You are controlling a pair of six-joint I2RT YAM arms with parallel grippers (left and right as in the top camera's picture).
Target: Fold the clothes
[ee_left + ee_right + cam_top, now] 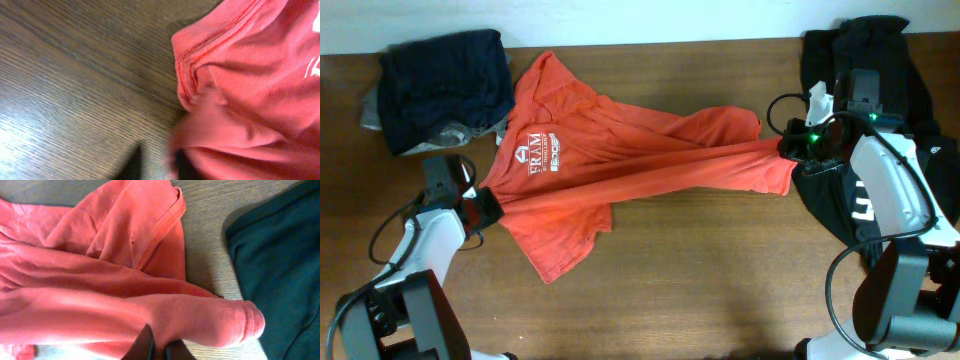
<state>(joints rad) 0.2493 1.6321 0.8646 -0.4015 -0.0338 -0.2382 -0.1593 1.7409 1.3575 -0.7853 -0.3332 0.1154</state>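
The clothes, a red-orange T-shirt (620, 150) with white chest lettering, lie spread across the wooden table (720, 290), pulled into a long taut ridge from left to right. My left gripper (485, 208) is at the shirt's left end. In the left wrist view its dark fingers (135, 165) stand apart with wood showing between them, and the bunched shirt (250, 100) lies against the right finger. My right gripper (792, 143) is at the shirt's right end. There the fingertips (145, 342) pinch a rolled fold of the shirt (100, 280).
A dark navy folded pile (440, 85) sits at the back left corner. A black garment with white letters (865, 205) lies under and behind my right arm, and shows as dark cloth (280, 255) just right of the shirt's hem.
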